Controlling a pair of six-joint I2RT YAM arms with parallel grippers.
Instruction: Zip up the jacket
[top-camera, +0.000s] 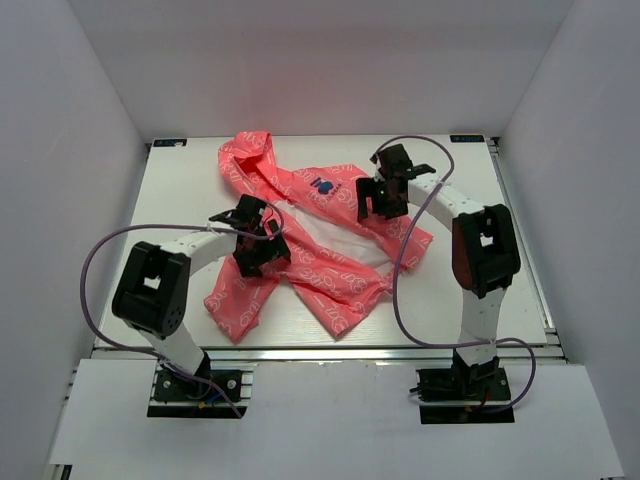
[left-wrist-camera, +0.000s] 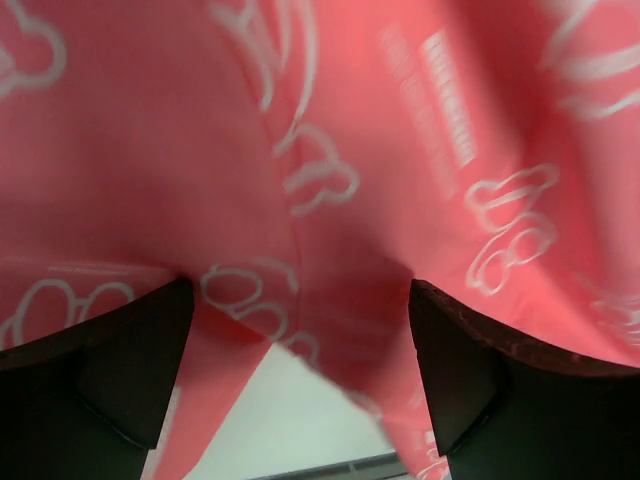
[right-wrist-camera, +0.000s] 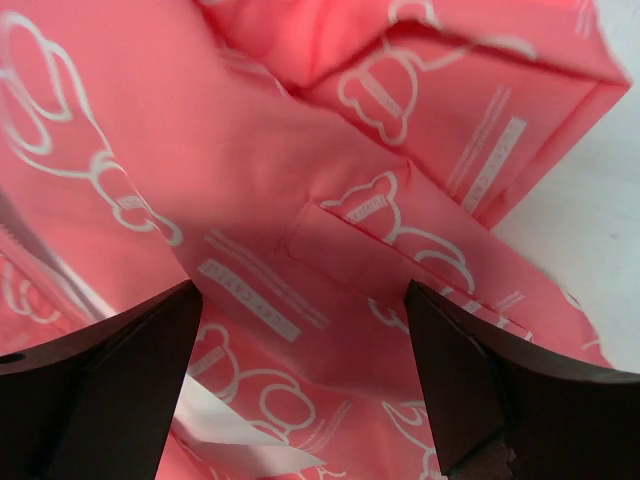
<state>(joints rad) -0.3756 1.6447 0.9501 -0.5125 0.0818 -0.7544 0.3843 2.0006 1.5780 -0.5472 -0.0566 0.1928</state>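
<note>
The left arm rises from its base at 7 o'clock on the surface, bends at a raised elbow and sends its forearm toward 2 o'clock. A purple cable loops beside it. Its wrist tips down, so the left tool hangs over the jacket's left half. In the left wrist view the left tool stands wide open. Its two dark fingers sit far apart at 8 and 4 o'clock, with coral fabric just beyond them and nothing gripped between them.

The jacket lies spread and unzipped in the middle of the surface. The hood points toward 11 o'clock and the hem toward 4 o'clock. White lining shows between the two parted front panels, and the dark blue emblem sits near 12 o'clock on the garment.

The right arm climbs from its base at 5 o'clock to a high elbow. It then reaches toward 10 o'clock, wrist bent down over the jacket's right edge, where the right tool hangs. Seen from the right wrist, the right tool is also spread wide. Its fingers flank folded coral fabric printed with white bears, and it holds nothing.
</note>
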